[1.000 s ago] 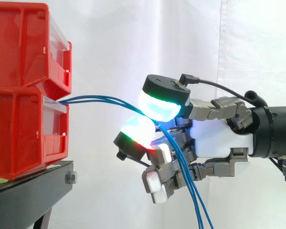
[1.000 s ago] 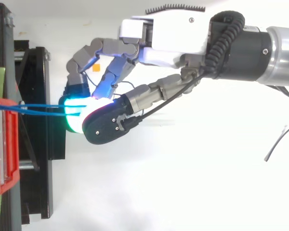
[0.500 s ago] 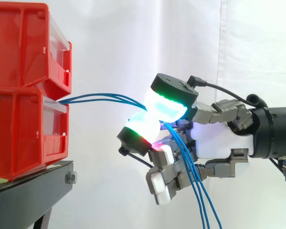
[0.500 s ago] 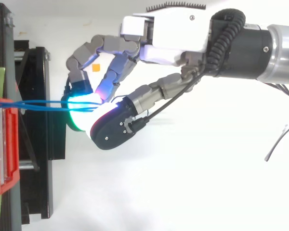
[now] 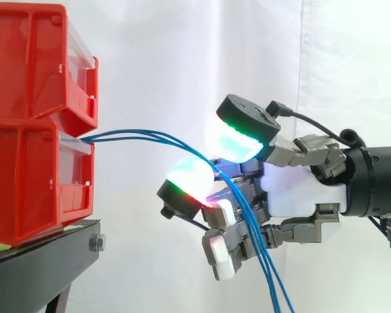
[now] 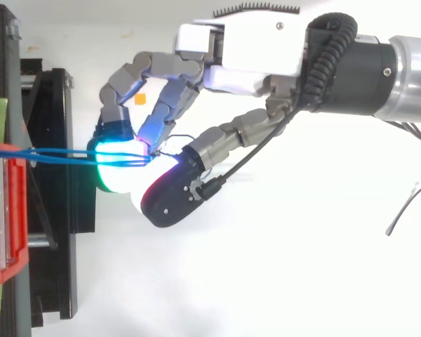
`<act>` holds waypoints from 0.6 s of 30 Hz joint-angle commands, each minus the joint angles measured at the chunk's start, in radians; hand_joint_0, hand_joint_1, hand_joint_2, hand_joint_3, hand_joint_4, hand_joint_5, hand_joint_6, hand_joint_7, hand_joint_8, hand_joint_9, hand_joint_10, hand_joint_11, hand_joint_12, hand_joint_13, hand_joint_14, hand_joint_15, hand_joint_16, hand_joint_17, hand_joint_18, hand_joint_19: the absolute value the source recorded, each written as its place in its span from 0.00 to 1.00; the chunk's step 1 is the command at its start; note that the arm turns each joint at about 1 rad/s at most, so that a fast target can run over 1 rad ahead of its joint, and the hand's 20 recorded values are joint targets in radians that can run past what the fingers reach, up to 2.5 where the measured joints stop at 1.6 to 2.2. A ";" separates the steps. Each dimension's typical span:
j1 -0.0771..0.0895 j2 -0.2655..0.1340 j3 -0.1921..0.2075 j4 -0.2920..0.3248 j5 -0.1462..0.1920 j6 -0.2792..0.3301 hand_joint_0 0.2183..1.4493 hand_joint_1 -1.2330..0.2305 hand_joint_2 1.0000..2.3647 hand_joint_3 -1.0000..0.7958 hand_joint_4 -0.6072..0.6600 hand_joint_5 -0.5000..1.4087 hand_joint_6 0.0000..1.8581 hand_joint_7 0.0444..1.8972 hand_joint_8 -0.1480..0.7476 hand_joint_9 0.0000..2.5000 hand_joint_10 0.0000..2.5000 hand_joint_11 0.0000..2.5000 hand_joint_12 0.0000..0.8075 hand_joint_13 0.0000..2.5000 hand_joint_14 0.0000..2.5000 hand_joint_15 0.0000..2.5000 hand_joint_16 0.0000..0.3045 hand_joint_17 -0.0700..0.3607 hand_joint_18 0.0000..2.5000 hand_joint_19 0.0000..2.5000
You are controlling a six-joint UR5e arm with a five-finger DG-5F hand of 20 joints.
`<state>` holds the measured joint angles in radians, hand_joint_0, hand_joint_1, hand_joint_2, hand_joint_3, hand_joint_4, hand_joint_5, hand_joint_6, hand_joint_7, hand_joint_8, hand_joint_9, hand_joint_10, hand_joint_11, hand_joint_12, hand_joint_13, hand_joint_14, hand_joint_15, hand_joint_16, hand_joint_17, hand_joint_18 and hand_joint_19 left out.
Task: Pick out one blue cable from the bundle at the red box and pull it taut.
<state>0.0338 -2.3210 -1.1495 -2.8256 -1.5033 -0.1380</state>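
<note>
1. Bundle of thin blue cables [image 5: 143, 135] was found leaving the top front of the lower red box [image 5: 39, 186], arching slack across to the hand [image 5: 293, 192] and hanging down past it.
2. Whether the hand was clamped on any strand could not be told.
3. The cables were judged light, limp and smooth, likely to slip or to be dragged along together.
4. Hold was judged best taken on one strand in the free span near the box, where the strands were spread slightly.

Open air lies between the red bins [image 5: 39, 124] and the hand [image 5: 293, 192], crossed by blue cables [image 5: 137, 134].
</note>
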 commanded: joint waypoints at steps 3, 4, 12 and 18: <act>0.000 0.000 -0.001 0.000 0.000 0.000 0.20 0.43 0.00 0.28 0.56 0.18 0.49 0.46 0.40 0.43 0.01 0.32 0.40 0.40 0.01 0.25 0.17 0.43 0.30 0.26; 0.000 0.000 0.001 0.000 0.000 0.000 0.22 0.47 0.00 0.28 0.55 0.18 0.48 0.47 0.39 0.43 0.01 0.33 0.39 0.39 0.01 0.25 0.16 0.42 0.29 0.26; 0.000 0.000 0.001 0.000 0.000 0.000 0.31 0.47 0.01 0.36 0.48 0.18 0.50 0.52 0.39 0.42 0.01 0.33 0.36 0.39 0.01 0.26 0.15 0.39 0.27 0.27; 0.000 0.000 0.001 0.000 0.000 0.000 0.31 0.40 0.02 0.44 0.51 0.18 0.51 0.53 0.40 0.42 0.01 0.33 0.37 0.38 0.01 0.26 0.15 0.40 0.27 0.27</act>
<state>0.0338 -2.3209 -1.1493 -2.8256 -1.5033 -0.1381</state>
